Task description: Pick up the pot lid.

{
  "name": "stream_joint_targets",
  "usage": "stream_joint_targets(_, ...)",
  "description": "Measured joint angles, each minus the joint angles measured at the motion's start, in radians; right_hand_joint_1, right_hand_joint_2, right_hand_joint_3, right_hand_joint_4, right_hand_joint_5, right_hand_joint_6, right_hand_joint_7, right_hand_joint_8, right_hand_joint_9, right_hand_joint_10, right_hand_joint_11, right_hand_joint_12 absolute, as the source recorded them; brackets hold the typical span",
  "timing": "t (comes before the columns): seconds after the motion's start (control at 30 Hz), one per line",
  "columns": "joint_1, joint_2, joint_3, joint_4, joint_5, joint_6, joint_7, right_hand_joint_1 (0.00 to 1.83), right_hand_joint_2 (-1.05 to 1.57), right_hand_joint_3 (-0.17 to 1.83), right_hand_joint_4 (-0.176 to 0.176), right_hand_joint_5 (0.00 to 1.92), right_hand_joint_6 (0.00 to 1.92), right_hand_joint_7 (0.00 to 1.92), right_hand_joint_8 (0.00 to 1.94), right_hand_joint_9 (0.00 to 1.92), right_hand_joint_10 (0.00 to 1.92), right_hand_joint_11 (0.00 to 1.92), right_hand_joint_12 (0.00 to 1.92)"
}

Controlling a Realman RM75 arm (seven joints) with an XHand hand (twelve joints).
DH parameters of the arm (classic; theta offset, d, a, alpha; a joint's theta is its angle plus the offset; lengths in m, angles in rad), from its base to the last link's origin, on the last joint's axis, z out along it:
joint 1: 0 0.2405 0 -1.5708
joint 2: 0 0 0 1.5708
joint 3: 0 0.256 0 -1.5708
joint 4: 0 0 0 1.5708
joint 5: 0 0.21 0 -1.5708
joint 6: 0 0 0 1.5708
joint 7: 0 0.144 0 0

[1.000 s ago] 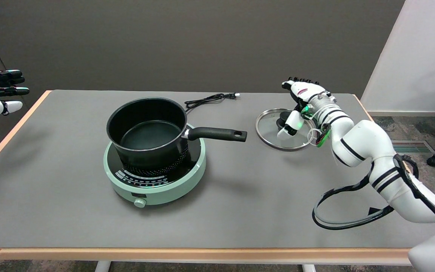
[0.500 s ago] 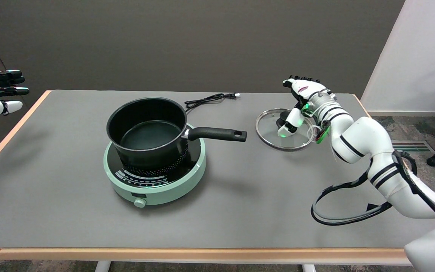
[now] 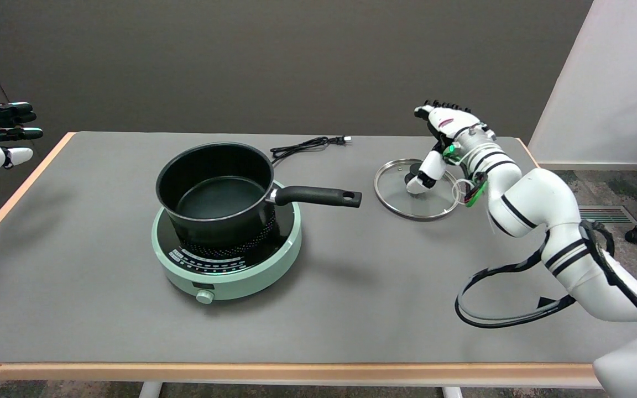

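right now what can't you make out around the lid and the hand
- Head view: whether the right hand touches the lid knob; a finger covers it.
- Pot lid: its far right rim is hidden behind the hand and wrist.
- Cooktop panel markings: too small to read.

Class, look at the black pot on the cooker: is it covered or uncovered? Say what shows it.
Uncovered. The pot shows its bare dark inside, and the glass lid lies flat on the table, right of the pot's handle.
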State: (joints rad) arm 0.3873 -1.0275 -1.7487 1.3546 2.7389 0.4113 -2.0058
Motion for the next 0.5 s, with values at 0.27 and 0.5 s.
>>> stream_joint_targets(0.27, -0.052, -0.002, 0.042, 0.115, -0.064, -0.007, 0.001, 1.15, -0.63, 1.23, 0.009, 0.11, 0.11, 0.11, 0.11, 0.11, 0.11, 0.11, 0.11)
stream_joint_targets(0.5, -0.122, -0.021, 0.108, 0.222, -0.139, -0.048, 0.004, 1.15, -0.63, 1.22, 0.038, 0.08, 0.08, 0.08, 0.08, 0.08, 0.08, 0.08, 0.08)
